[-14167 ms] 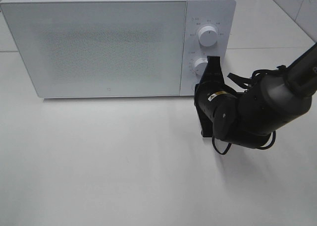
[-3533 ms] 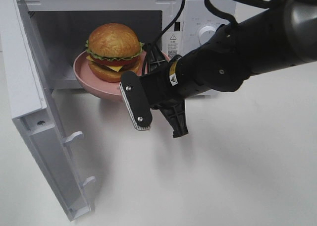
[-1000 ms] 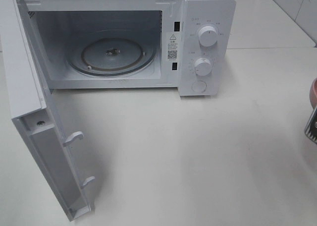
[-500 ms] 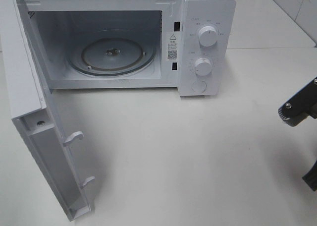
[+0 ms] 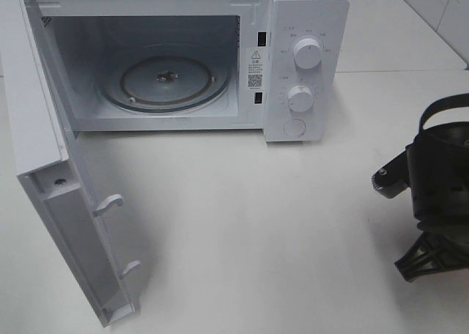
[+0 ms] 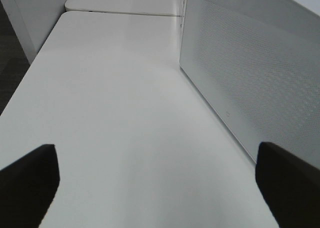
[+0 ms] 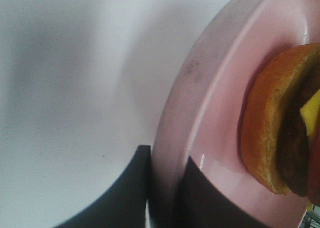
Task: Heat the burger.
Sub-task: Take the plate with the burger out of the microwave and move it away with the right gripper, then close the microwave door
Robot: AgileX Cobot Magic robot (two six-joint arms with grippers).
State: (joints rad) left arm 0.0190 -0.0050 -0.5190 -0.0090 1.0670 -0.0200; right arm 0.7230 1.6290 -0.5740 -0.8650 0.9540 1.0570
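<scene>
One arm only is carrying the load: the right jaws [image 7: 162, 188] are clamping the rim of the pink plate [image 7: 200, 113], and the burger [image 7: 280, 123] is sitting on it, just beyond the jaws. The open microwave [image 5: 168, 78] is lying well apart, to the left. The left jaws [image 6: 155, 180] are standing wide apart, holding nothing.

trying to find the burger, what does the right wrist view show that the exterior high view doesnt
Only the right wrist view: the burger lying on the pink plate, with the right gripper clamped on the plate's rim.

Only the exterior high view: the microwave with its door swung open, the glass turntable bare, two knobs and the right arm at the edge of the view.

Both: the white table.
</scene>
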